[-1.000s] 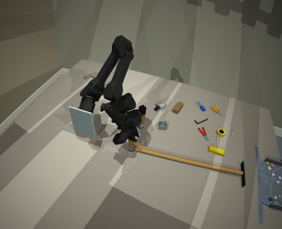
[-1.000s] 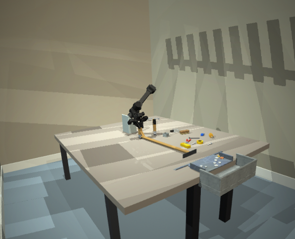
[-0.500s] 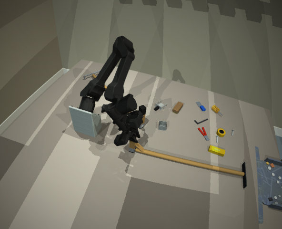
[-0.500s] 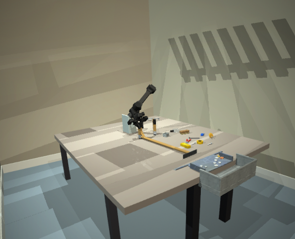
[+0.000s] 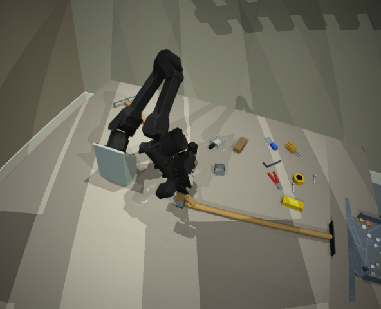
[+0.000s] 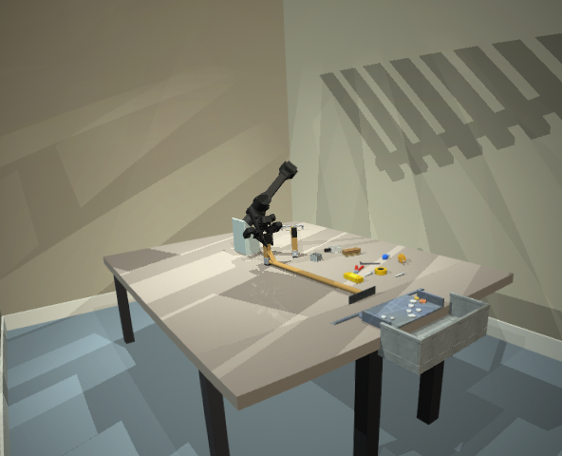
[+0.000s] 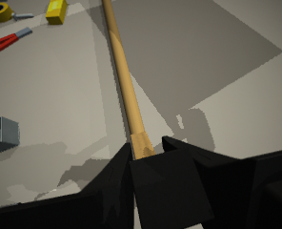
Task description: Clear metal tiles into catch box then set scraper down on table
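The long scraper (image 5: 244, 217) (image 6: 315, 278) (image 7: 124, 88) has a wooden handle, an upright grip at its near end and a wide black blade (image 5: 332, 238) (image 6: 362, 294). My gripper (image 5: 183, 191) (image 6: 268, 242) (image 7: 146, 144) is shut on that grip, partly hidden by the fingers. The blade is just short of the bluish steel plate (image 5: 358, 246) (image 6: 394, 306); whether it touches the table is unclear. Several small pale tiles (image 5: 369, 235) (image 6: 412, 300) lie scattered on the plate, with orange pieces and a dark piece. The grey catch box (image 6: 450, 343) is at the plate's far end.
A yellow block (image 5: 292, 203) (image 6: 352, 277) (image 7: 56, 11) lies beside the handle. Red pliers (image 5: 273, 179), a yellow tape roll (image 5: 298, 178), a brown block (image 5: 240, 145) and a small grey box (image 5: 219, 168) (image 7: 3, 135) lie nearby. A rake head (image 5: 119, 101) shows behind the arm. Low side walls flank the plate.
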`<state>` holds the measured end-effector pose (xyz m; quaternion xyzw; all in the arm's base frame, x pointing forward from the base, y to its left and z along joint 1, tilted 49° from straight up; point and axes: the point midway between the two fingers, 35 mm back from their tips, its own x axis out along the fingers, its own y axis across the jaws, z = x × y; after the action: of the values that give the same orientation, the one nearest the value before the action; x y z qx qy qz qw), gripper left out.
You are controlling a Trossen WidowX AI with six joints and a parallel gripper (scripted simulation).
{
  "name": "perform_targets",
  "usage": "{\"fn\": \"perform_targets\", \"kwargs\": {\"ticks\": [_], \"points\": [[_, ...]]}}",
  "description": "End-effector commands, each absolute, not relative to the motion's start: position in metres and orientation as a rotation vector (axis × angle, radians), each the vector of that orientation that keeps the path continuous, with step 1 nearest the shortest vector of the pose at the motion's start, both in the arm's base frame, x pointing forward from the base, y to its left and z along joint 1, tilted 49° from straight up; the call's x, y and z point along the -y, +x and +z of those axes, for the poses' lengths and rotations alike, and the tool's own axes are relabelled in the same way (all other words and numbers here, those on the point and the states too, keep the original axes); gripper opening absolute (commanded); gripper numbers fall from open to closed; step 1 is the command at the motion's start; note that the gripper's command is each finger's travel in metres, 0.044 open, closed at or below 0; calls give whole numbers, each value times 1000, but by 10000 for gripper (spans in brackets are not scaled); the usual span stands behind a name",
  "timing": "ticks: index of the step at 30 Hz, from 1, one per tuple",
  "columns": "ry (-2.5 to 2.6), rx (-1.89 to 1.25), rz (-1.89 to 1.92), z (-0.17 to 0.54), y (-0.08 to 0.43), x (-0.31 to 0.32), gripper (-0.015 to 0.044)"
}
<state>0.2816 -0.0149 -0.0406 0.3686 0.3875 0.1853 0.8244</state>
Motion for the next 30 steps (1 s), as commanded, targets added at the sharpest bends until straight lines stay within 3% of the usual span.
{"fn": "perform_targets", "kwargs": {"ticks": [1, 30], "points": [[785, -821, 381, -42, 287, 19, 0], [788, -827, 367, -48, 304, 25, 0]]}}
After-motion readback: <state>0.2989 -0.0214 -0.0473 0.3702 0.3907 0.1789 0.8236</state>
